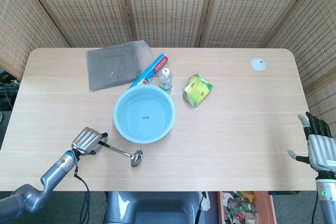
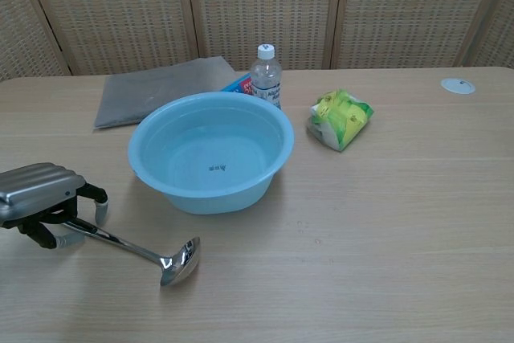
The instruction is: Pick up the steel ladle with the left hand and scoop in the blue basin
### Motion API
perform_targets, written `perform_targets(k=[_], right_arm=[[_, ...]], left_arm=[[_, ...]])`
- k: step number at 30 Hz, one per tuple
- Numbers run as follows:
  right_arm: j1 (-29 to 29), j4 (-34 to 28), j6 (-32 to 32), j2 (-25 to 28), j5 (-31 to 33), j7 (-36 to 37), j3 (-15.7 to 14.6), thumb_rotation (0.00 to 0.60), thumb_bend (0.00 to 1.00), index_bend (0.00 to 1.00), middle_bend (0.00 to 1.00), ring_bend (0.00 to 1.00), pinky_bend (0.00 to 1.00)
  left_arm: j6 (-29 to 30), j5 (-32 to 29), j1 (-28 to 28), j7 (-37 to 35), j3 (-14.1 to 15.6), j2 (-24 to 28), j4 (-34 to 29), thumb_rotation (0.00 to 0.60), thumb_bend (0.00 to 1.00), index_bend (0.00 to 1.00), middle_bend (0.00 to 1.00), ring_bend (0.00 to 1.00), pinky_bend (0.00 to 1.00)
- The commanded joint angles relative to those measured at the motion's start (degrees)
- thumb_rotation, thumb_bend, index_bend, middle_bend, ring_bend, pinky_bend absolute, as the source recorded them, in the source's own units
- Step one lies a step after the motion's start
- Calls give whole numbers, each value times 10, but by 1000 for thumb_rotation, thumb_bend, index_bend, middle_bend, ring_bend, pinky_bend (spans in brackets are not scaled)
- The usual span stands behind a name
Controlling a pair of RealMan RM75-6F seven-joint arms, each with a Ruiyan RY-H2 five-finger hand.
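The steel ladle lies flat on the table in front of the blue basin, its bowl pointing right and its dark handle end pointing left. My left hand sits over that handle end, fingers arched down on its far side and the thumb low on the near side; they straddle the handle without clamping it. In the head view the left hand is just left of the basin's front. The basin stands at mid-table. My right hand hangs off the table's right edge, fingers spread and holding nothing.
Behind the basin stand a small water bottle and a blue-red box. A grey cloth lies at the back left. A green packet sits right of the basin. A white disc is at the far right.
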Motion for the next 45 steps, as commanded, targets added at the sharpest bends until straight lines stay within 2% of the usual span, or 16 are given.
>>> perform_targets(k=[1,28,38,45], right_arm=[[0,-1,-1,1,0,1,0,600,0,0,0,0,0],[2,-2,-2,3,-5,5,-5,600,0,0,0,0,0],[2,-3,-3,3,-5,7,-6,600,0,0,0,0,0],[2,-5,-3,4,-6,9,-6,600,0,0,0,0,0]], left_arm=[[2,-1,1,0,0,-5,5,600,386,448,994,974,986],[26,-8,12,-4,3,-66,76,600,386,463,993,974,986],[39,-7,12,-20,0,-58,72,600,387,653,993,974,986],[59,7,8,-15,2,-8,15,600,415,692,993,974,986]])
